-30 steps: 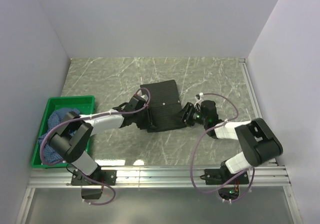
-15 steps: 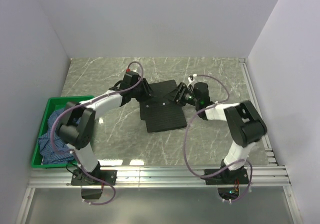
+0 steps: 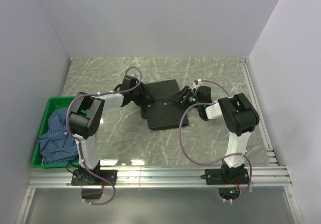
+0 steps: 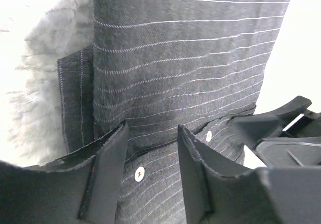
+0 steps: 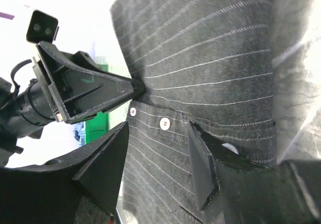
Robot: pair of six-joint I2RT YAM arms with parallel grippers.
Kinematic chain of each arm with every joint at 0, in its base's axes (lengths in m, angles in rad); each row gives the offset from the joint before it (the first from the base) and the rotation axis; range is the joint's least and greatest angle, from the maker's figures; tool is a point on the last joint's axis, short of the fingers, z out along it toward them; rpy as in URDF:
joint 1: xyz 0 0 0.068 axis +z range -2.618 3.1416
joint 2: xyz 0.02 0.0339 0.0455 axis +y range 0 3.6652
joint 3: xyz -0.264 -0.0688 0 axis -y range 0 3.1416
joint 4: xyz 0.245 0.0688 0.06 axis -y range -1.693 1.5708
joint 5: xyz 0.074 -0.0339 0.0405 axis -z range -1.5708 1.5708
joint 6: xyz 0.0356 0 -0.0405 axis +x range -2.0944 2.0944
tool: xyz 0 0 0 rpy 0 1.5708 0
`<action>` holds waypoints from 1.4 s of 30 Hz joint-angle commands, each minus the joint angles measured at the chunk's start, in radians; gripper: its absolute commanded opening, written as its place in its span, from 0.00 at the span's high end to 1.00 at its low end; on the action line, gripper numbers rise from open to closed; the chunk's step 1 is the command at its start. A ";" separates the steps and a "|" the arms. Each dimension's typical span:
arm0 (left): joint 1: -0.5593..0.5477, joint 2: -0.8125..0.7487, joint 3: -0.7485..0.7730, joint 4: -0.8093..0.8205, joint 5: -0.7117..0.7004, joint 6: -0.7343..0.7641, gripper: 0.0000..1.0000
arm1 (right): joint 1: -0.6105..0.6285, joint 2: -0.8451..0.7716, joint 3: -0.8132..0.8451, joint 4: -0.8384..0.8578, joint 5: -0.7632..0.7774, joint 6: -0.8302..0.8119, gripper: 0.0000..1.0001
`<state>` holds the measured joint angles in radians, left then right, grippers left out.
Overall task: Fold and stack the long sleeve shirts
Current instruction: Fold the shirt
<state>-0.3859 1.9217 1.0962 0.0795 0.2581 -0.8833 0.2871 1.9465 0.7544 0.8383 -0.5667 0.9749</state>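
Black pinstriped shirt (image 3: 161, 106): folded into a flat rectangle near the middle of the desk (image 3: 220, 73), slightly toward its far edge.
Blue checked shirt (image 3: 56, 134): crumpled in the green crate (image 3: 70, 100) at the desk's near-left corner.
Left hand (image 3: 144, 98): fingers spread at the black shirt's left edge, pinching nothing.
Right hand (image 3: 182, 94): fingers spread at its right edge, also empty.
Handling: light, limp cloth, so the folds probably slump if lifted unevenly. Pinch the doubled side edges with both hands.

Black pinstriped shirt (image 3: 163, 108) folded at centre, blue checked shirt (image 3: 56, 136) seemingly crumpled in crate (image 3: 70, 99)
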 commanded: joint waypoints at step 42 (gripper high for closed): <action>-0.164 -0.262 -0.027 -0.076 -0.059 -0.006 0.40 | -0.049 -0.348 -0.111 -0.107 -0.010 0.031 0.43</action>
<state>-0.4389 1.7176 1.1503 0.0353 0.2146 -0.8654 0.2222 1.6745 0.7410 0.7067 -0.5507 1.0279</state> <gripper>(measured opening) 0.606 0.570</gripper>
